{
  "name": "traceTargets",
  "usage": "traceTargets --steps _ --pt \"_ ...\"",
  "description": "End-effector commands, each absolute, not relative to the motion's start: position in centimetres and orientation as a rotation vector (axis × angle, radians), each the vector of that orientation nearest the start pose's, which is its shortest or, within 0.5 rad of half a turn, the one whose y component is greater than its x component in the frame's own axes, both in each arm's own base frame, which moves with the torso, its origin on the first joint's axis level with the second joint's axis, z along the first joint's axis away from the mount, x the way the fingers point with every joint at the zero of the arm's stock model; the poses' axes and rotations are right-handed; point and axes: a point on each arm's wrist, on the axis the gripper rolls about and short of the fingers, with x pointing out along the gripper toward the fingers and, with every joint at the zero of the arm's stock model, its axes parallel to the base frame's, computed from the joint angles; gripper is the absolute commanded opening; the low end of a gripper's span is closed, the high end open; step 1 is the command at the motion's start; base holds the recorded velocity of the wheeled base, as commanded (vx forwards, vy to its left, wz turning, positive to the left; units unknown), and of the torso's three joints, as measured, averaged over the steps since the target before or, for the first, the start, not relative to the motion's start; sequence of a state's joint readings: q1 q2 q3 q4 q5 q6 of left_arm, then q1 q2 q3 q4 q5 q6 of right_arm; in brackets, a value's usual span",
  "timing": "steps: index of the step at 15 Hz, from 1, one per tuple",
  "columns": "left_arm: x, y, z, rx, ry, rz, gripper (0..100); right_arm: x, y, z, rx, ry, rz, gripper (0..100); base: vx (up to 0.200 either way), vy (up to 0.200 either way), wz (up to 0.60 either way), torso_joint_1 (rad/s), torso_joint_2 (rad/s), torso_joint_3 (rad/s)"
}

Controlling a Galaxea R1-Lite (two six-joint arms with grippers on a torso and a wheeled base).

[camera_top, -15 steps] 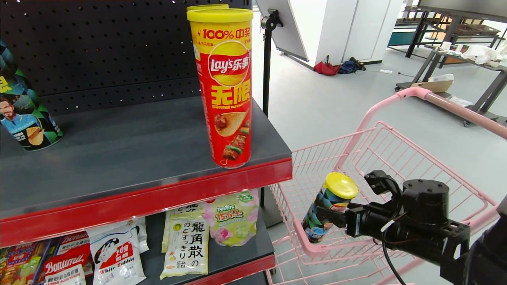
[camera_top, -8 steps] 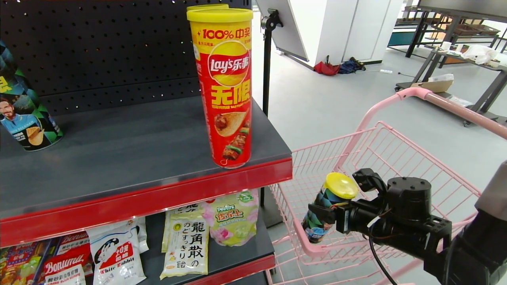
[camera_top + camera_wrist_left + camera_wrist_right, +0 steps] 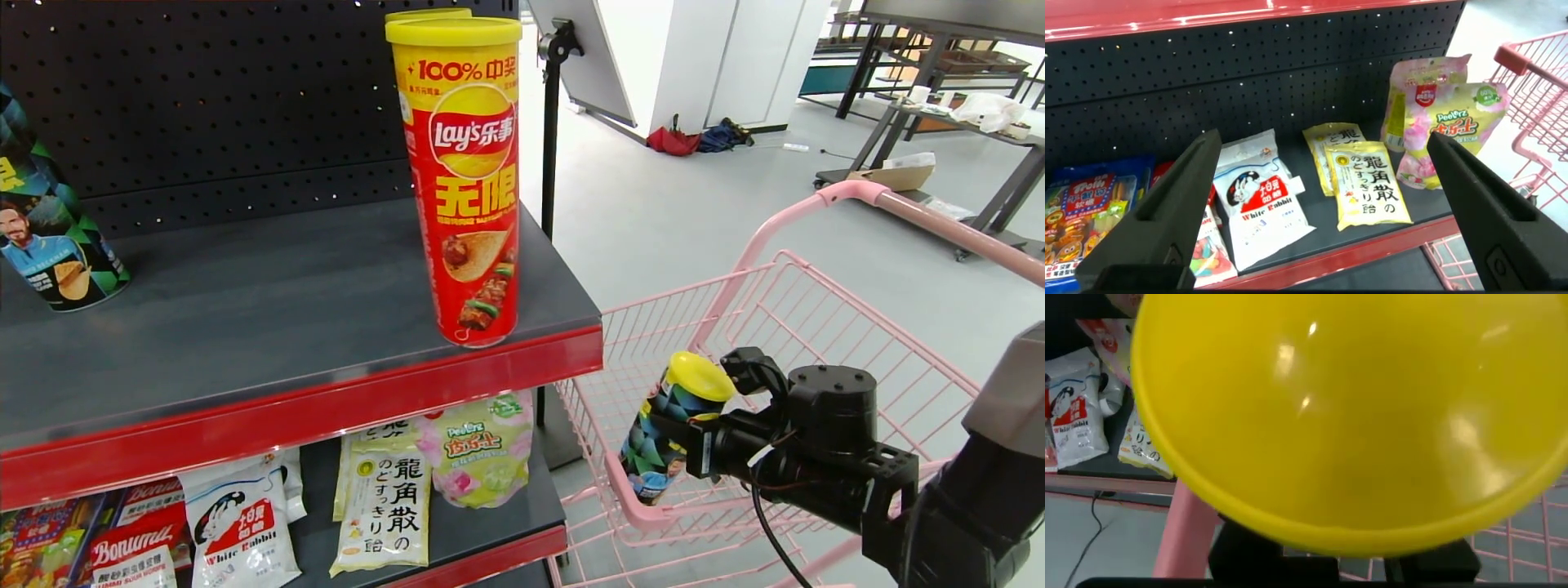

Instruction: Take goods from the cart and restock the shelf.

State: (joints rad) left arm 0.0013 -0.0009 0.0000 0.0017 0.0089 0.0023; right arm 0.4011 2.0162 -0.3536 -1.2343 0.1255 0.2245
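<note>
Yellow plastic caps the chip can point(image 3: 653, 457) we are after. It leans at the front corner of the pink cart point(image 3: 857, 196), close beside the shelf's end, and we cannot tell whether its base rests on the wire floor or hangs just clear. Our right gripper point(image 3: 694, 404) comes in from the side with its fingers pinching the can just under the lid point(image 3: 1347, 416). We judge that this hold leaves the base free to be stood down upright. On the upper shelf point(image 3: 245, 327), the stretch between the tall red can point(image 3: 473, 204) at the front edge and a dark can point(image 3: 49, 237) far left is likely where this one belongs. Our left gripper point(image 3: 1323, 220) hangs before the lower shelf's snack bags point(image 3: 1364, 184), fingers spread wide and holding nothing, out of the lifting path.
</note>
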Motion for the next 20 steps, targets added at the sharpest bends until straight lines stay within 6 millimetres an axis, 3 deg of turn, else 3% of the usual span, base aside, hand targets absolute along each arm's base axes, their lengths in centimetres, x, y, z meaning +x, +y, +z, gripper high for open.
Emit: traceTargets --steps 1,3,5,7,8,9,11,13,16,17,18,20 --pt "-2.3 0.0 7.5 0.002 0.002 0.011 100 25.9 11.2 5.9 0.158 0.432 0.449 0 0.0 0.0 0.0 0.0 0.0 0.0" --pt "-2.3 0.0 7.5 0.0 0.002 0.011 100 27.1 11.0 8.6 0.159 0.322 0.438 0 0.0 0.0 0.0 0.0 0.0 0.0" --pt "-2.3 0.0 7.5 -0.002 0.003 0.011 100 28.7 9.3 13.4 0.091 0.218 0.389 0 0.0 0.0 0.0 0.0 0.0 0.0" --pt "-2.3 0.0 7.5 -0.002 0.003 0.011 100 28.6 7.7 19.6 0.084 0.163 0.34 0 0.0 0.0 0.0 0.0 0.0 0.0" --pt "-2.3 0.0 7.5 -0.002 0.003 0.011 100 28.0 7.2 21.3 0.081 0.162 0.328 0 0.0 0.0 0.0 0.0 0.0 0.0" --pt "-2.3 0.0 7.5 -0.002 0.003 0.011 100 25.7 6.1 24.7 0.074 0.175 0.307 0 0.0 0.0 0.0 0.0 0.0 0.0" --pt "-2.3 0.0 7.5 -0.002 0.003 0.011 100 21.1 5.0 27.4 0.064 0.224 0.263 0 0.0 0.0 0.0 0.0 0.0 0.0" --pt "-2.3 0.0 7.5 -0.002 0.003 0.011 100 15.9 3.8 27.8 0.057 0.256 0.231 0 0.0 0.0 0.0 0.0 0.0 0.0" --pt "-2.3 0.0 7.5 -0.002 0.003 0.011 100 7.7 1.5 26.4 0.018 0.293 0.114 0 0.0 0.0 0.0 0.0 0.0 0.0" --pt "-2.3 0.0 7.5 -0.003 0.003 0.011 100 6.1 1.1 25.9 0.018 0.307 0.107 0 0.0 0.0 0.0 0.0 0.0 0.0" --pt "-2.3 0.0 7.5 -0.003 0.002 0.011 100 3.1 0.3 24.4 0.02 0.348 0.07 0 0.0 0.0 0.0 0.0 0.0 0.0" --pt "-2.3 0.0 7.5 -0.003 0.003 0.011 100 0.5 -0.2 22.3 0.021 0.325 -0.023 0 0.0 0.0 0.0 0.0 0.0 0.0"
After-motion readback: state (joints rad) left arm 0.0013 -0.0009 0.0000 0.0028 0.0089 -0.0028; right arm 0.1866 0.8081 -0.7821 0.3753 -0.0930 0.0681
